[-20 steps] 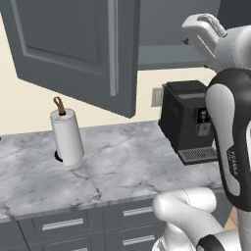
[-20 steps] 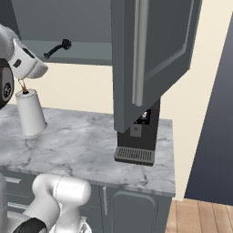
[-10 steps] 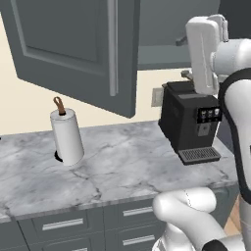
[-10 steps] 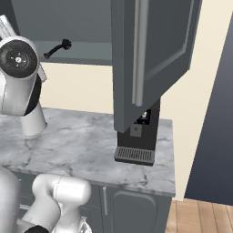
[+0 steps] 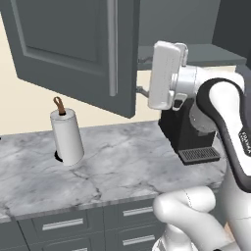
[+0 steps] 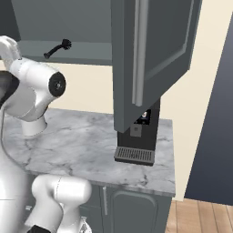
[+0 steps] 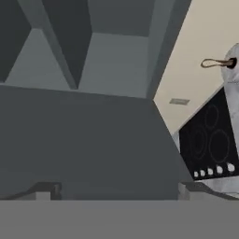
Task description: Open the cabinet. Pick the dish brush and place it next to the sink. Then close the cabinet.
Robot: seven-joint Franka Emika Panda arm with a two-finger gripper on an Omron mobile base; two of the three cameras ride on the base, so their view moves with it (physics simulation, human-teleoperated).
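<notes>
- The cabinet [image 5: 73, 44] stands open: in the left base view its left door swings out across the upper left of the frame, with a long vertical silver bar handle [image 5: 112, 49] down its free edge.
- In the right base view the other door [image 6: 154, 54] hangs open across the upper middle of the frame, its own bar handle [image 6: 139, 52] running down the near edge.
- The dish brush [image 6: 58, 48] lies on the grey shelf [image 6: 82, 51] inside the cabinet, at the upper left of the right base view, its black bristle tuft at the right end and its dark handle slanting down to the left.
- The gripper [image 7: 116, 189] is spread wide: in the hand view its two dark fingertips [image 7: 44, 190] sit far apart near the bottom corners, with nothing between them.
- The hand view looks at dark grey cabinet panels, rolled sideways; at the right edge a black cooktop [image 7: 210, 144] with ring marks and white knobs shows.
- In the left base view the white hand body [image 5: 166, 73] sits at upper centre, in front of the shelf edge and above the coffee machine [image 5: 188, 135].
- The black coffee machine stands on the grey marble counter [image 5: 112, 166] at centre right of that view; in the right base view it is partly hidden behind the open door.
- A white paper-towel roll [image 5: 67, 136] on a holder with a brown loop top stands upright on the counter at the left of the left base view.
- Grey drawers with horizontal handles [image 5: 62, 224] run along the bottom under the counter.
</notes>
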